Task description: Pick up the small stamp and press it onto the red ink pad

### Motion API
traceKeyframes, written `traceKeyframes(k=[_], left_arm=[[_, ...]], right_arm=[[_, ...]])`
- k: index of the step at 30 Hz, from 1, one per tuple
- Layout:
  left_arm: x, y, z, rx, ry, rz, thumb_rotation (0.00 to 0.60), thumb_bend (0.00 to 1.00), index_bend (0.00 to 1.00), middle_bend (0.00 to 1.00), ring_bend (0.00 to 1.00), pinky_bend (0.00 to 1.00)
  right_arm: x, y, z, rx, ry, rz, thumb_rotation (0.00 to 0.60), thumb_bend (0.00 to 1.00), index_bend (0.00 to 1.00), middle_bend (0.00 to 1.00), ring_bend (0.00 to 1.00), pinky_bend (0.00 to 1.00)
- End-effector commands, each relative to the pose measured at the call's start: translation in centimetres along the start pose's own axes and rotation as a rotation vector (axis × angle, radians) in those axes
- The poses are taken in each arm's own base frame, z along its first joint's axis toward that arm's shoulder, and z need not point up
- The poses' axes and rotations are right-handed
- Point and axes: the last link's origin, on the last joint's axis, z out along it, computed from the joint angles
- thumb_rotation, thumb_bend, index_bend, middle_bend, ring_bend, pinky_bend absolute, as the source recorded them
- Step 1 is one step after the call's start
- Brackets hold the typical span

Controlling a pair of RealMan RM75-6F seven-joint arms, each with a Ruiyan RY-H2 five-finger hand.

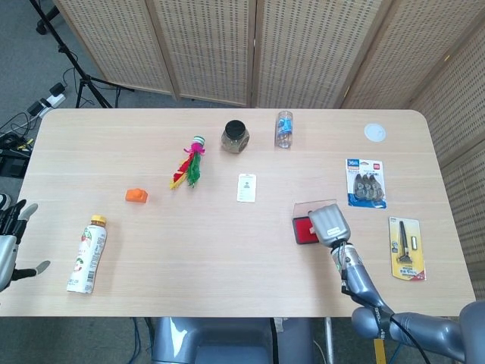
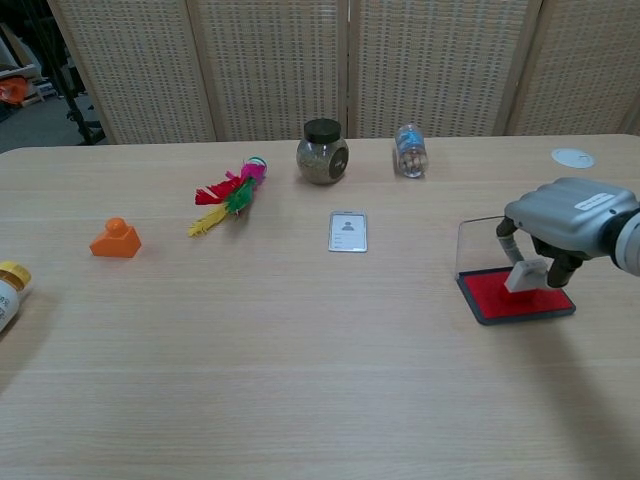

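Observation:
The red ink pad (image 2: 506,293) lies open near the table's right front, its clear lid (image 2: 476,246) standing up behind it. My right hand (image 2: 572,226) hangs over the pad and holds the small white stamp (image 2: 526,274) between its fingers, the stamp's base down on the red surface. In the head view the right hand (image 1: 328,224) covers part of the ink pad (image 1: 301,229) and hides most of the stamp. My left hand (image 1: 9,241) rests off the table's left edge with fingers apart, holding nothing.
A drink bottle (image 1: 87,254) lies at the front left, an orange block (image 1: 136,196) beyond it. A feather toy (image 1: 189,163), jar (image 1: 235,136), small bottle (image 1: 284,129) and ID card (image 1: 246,187) sit mid-table. Packaged items (image 1: 366,183) (image 1: 406,248) lie right of the pad.

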Motion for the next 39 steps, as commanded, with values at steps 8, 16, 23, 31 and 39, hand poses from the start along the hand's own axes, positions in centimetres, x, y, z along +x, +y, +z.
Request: traceKeyframes(k=[8,16,23,31,39], left_arm=[[0.06,-0.03,-0.01,-0.002,0.0,-0.003,0.6,0.0,0.0,0.0,0.0,0.0],[0.08,0.01,-0.06,-0.004,0.0,-0.004,0.6,0.0,0.0,0.0,0.0,0.0],[0.13,-0.02,-0.06,-0.003,0.001,-0.007,0.6,0.0,0.0,0.0,0.0,0.0],[0.15,-0.06,-0.08,-0.003,0.0,-0.009,0.6,0.0,0.0,0.0,0.0,0.0],[0.15,-0.09,-0.06,0.0,0.0,-0.009,0.6,0.0,0.0,0.0,0.0,0.0]], right_arm=[[0.09,0.2,0.19,-0.014,-0.001,-0.003,0.6,0.44,0.53,1.0,1.0,1.0],[0.15,0.29,0.19,-0.02,-0.008,-0.011,0.6,0.44,0.53,1.0,1.0,1.0],[0.28,0.16,0.24,-0.022,-0.012,-0.022,0.6,0.44,0.53,1.0,1.0,1.0],[-0.17,0.06,0.44,-0.031,-0.027,-0.026,0.6,0.44,0.53,1.0,1.0,1.0],[-0.01,0.2,0.27,-0.03,-0.017,-0.027,0.6,0.44,0.53,1.0,1.0,1.0]])
